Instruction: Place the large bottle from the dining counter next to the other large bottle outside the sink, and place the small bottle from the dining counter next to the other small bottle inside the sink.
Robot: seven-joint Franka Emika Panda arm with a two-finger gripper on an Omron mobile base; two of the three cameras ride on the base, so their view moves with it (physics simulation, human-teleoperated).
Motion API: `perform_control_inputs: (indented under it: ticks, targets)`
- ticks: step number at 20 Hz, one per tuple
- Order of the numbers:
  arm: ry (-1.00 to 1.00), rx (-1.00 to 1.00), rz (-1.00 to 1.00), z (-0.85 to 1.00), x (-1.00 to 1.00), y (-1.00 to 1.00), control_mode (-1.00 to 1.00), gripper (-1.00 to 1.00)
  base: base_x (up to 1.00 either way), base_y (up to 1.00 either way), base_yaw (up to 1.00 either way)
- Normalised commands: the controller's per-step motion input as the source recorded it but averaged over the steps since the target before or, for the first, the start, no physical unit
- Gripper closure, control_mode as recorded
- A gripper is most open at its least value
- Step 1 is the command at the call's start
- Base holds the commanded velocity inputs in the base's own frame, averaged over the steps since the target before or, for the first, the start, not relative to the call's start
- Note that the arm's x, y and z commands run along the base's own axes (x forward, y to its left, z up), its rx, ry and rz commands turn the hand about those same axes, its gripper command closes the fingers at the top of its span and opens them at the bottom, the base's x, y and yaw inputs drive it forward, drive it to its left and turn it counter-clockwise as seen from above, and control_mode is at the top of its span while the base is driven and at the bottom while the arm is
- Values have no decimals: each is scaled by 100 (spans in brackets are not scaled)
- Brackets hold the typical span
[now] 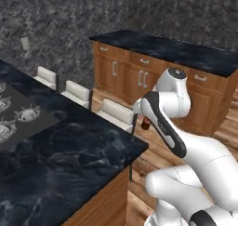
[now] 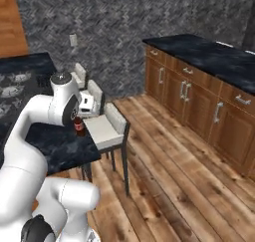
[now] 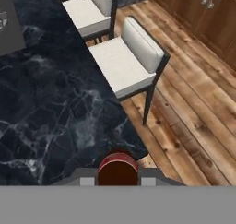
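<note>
We count one bottle (image 3: pixel 118 168), dark with a red band, low in the middle of the hand view. We count three chairs (image 1: pixel 117 113) in a row through the centre of the left base view. We count two kitchen counters: one (image 1: pixel 69 150) filling the lower left of that view, the other (image 1: pixel 186 50) across its upper right. Under the second counter we see at least three drawers (image 1: pixel 146 61) and two door handles (image 1: pixel 142 78).
</note>
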Motion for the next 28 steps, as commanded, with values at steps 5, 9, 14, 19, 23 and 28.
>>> perform_control_inputs:
  ticks: [5, 9, 14, 19, 23, 28]
  targets:
    - [0, 0, 0, 0, 0, 0, 100, 100, 4, 23, -76]
    - [0, 0, 0, 0, 0, 0, 100, 100, 0, 9, -77]
    - [0, 0, 0, 0, 0, 0, 100, 100, 0, 0, -77]
    - [0, 0, 0, 0, 0, 0, 100, 100, 0, 5, -77]
    - [0, 0, 0, 0, 0, 0, 100, 100, 0, 33, -74]
    - [0, 0, 0, 0, 0, 0, 100, 100, 0, 53, -61]
